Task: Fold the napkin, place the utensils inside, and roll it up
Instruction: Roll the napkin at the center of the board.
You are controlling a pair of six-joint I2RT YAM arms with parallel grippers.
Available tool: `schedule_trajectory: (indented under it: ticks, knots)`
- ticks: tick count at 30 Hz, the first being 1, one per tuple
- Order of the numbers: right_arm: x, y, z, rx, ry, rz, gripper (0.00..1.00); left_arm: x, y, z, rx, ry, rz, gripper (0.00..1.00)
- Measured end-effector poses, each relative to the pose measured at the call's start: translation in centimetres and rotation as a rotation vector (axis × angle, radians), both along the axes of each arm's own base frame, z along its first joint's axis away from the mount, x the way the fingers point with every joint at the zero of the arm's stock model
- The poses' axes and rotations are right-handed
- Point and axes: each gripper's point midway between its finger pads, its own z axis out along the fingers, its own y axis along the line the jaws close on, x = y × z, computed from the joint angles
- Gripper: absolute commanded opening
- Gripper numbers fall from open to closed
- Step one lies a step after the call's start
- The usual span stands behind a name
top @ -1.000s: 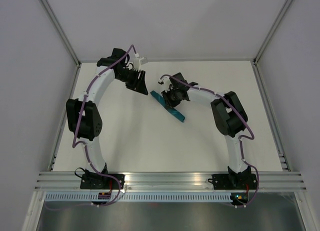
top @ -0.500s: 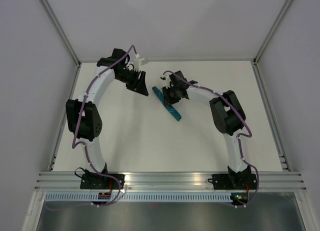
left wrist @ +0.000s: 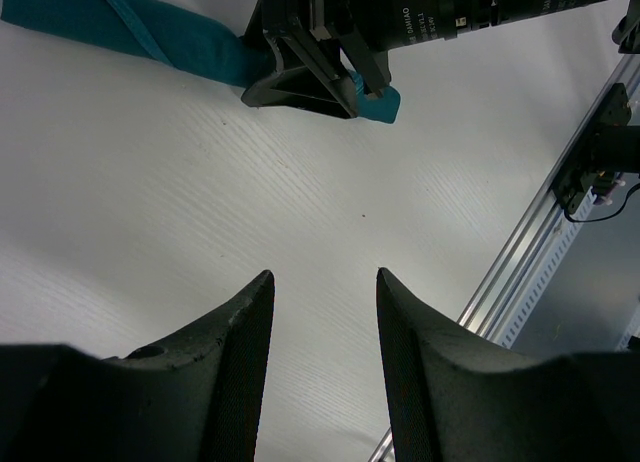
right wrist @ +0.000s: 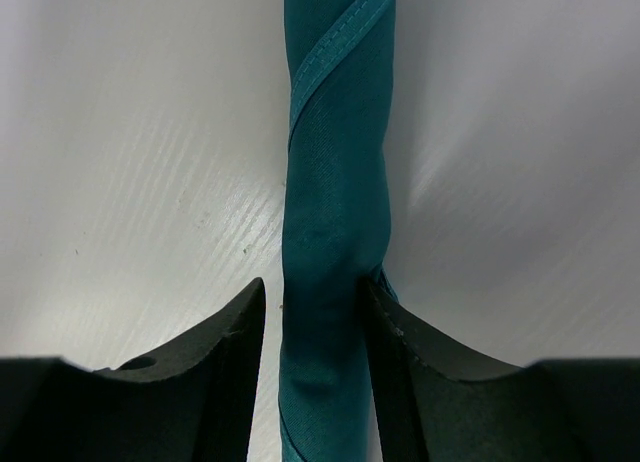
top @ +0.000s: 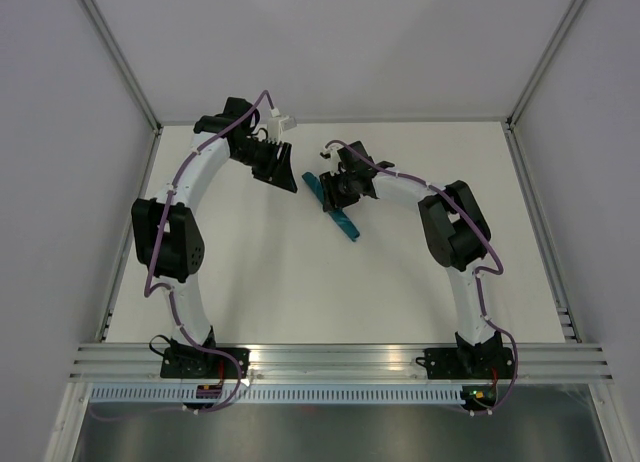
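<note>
The napkin is rolled into a thin teal tube lying diagonally on the white table. It also shows in the left wrist view and the right wrist view. My right gripper straddles the roll's far half. Its right finger touches the cloth and a small gap shows at the left finger. The right gripper also shows in the left wrist view. My left gripper is open and empty over bare table, left of the roll's far end. No dark blue utensil is in view.
An aluminium rail runs along the table's near edge, with the arm bases on it. It also shows in the left wrist view. Grey enclosure walls stand on the left, right and far sides.
The right gripper and the napkin roll have shifted slightly left and farther away, and the roll now lies steeper. The left gripper has barely moved.
</note>
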Motion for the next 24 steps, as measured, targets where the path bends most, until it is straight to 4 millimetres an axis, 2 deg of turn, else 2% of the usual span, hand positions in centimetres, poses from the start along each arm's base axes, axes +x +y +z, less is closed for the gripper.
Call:
schedule_trajectory:
  ticks: [9,24]
  knots:
    - [-0.09,0.23,0.21,0.008,0.002,0.018,0.56,-0.19,0.03,-0.25,0.001,0.01,-0.001,0.51]
    - [-0.28,-0.2,0.44,0.025,0.031,0.046,0.57,-0.21,0.01,-0.24,0.0,0.01,-0.002,0.51]
